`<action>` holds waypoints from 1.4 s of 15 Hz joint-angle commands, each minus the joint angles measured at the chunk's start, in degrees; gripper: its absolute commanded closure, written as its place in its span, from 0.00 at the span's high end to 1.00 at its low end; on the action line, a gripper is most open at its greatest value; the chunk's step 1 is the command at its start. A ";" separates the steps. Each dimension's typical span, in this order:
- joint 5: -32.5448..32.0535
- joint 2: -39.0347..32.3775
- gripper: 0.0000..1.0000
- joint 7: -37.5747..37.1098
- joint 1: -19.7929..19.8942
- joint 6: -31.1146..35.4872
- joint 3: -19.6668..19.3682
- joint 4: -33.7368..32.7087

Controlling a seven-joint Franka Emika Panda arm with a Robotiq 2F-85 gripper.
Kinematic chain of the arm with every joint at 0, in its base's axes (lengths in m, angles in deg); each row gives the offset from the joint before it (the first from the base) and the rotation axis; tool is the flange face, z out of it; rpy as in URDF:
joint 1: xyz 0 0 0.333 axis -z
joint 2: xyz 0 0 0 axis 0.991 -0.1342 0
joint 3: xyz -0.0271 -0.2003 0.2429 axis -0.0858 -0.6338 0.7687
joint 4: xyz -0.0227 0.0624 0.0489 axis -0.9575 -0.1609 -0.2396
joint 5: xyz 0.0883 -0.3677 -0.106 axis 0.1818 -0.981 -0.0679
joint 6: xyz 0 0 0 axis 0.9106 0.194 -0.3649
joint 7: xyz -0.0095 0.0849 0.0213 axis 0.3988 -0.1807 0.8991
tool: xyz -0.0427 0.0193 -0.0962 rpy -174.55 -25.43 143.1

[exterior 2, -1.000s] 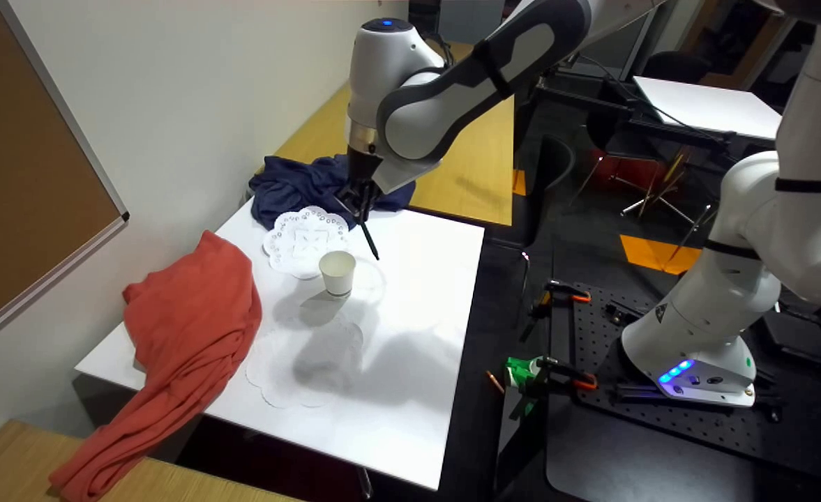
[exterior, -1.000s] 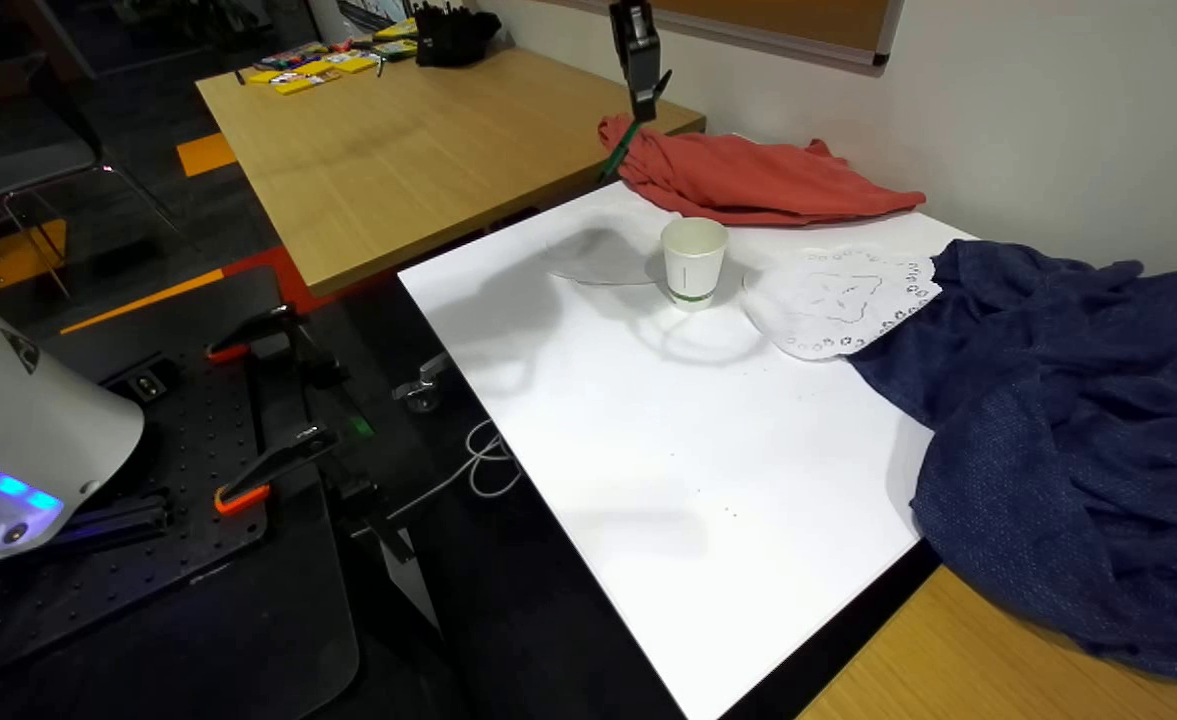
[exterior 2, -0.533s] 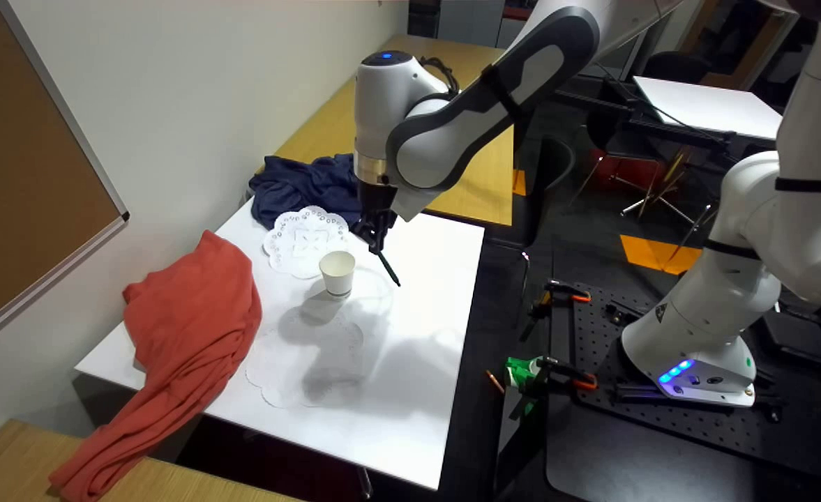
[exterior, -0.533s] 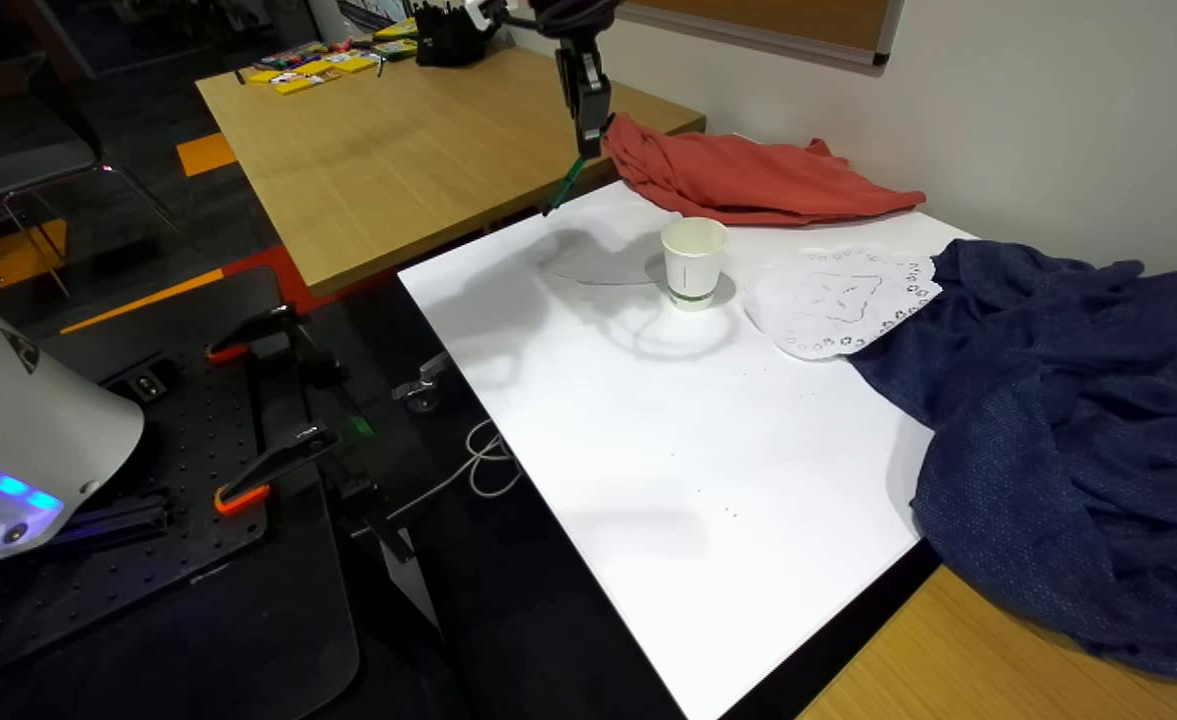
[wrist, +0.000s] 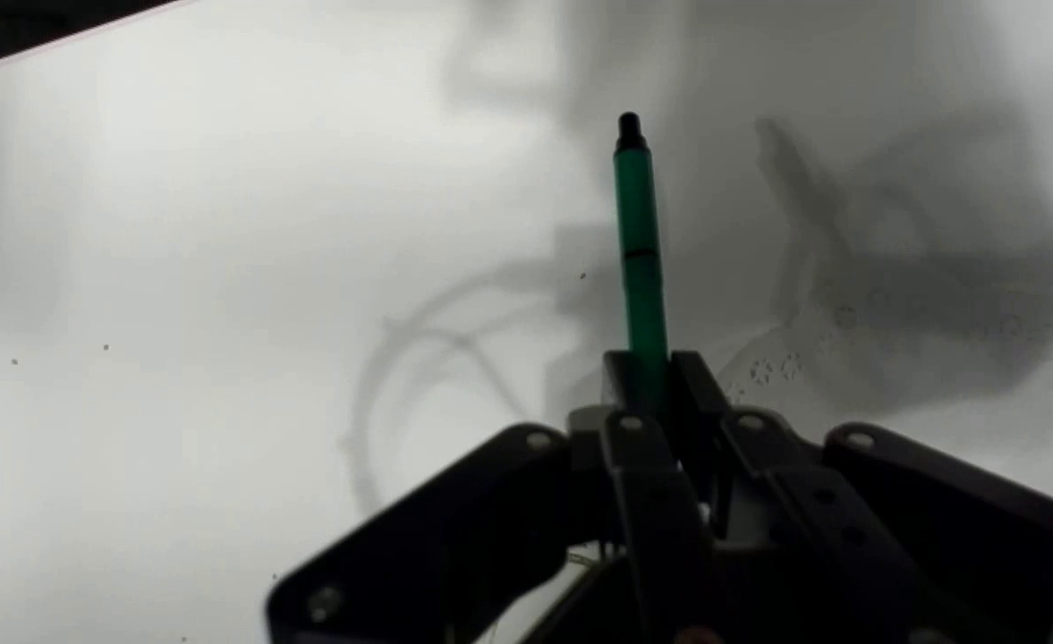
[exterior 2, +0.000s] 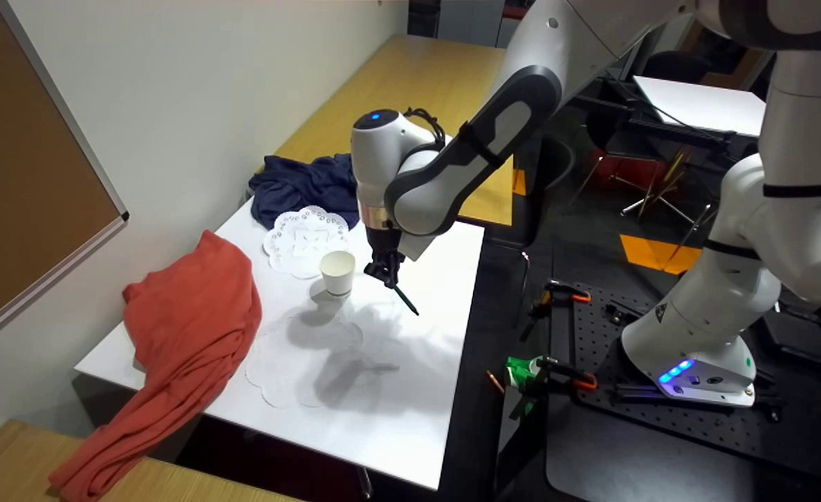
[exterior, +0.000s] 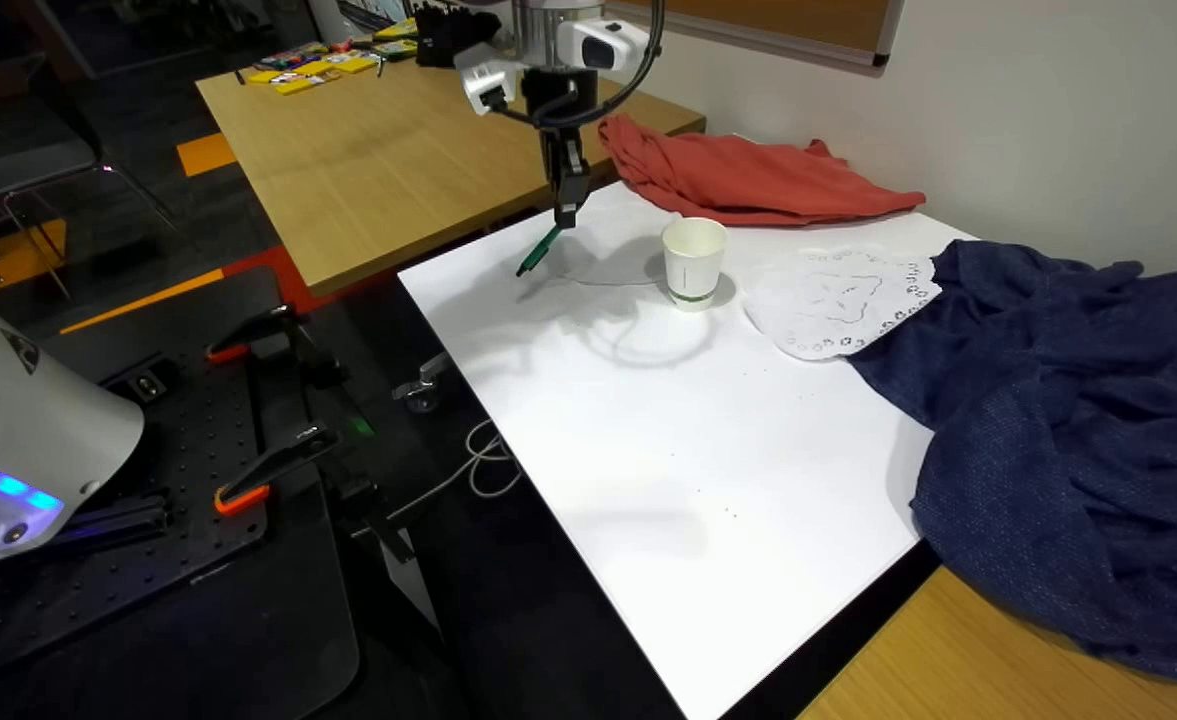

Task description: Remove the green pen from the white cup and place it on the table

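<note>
Gripping the green pen near one end between clenched fingers, out of the cup and above the tabletop, slanted down toward its free end. Probably on the lowering step, short only of setting down and release. Could strike end-first if lowered at this slant, then twist or slip because of so slim a hold. Might bounce or roll if dropped too early, perhaps over the edge nearest the robot base. Likely to topple the cup, light by the look of it and near the fingers, if swung sideways. Best to descend slowly and release only at contact. Underneath, smooth white, marked with a few dark specks and broad soft shadows; near the cup, a lacy paper doily touching a blue cloth; a second doily, faint and partly shadowed; and a crumpled red cloth spilling past an edge. Beyond, a wooden desk with yellow packets at its far end, a corkboard on a pale wall, and, across a dark floor with orange patches, a chair
</note>
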 commanded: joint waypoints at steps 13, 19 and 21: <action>-0.24 -4.97 0.82 0.33 -0.46 5.88 -1.10 -0.69; -0.19 -2.48 1.00 0.07 -0.66 10.30 -1.48 0.42; 0.33 -4.51 1.00 0.24 -0.31 8.92 -1.09 -1.62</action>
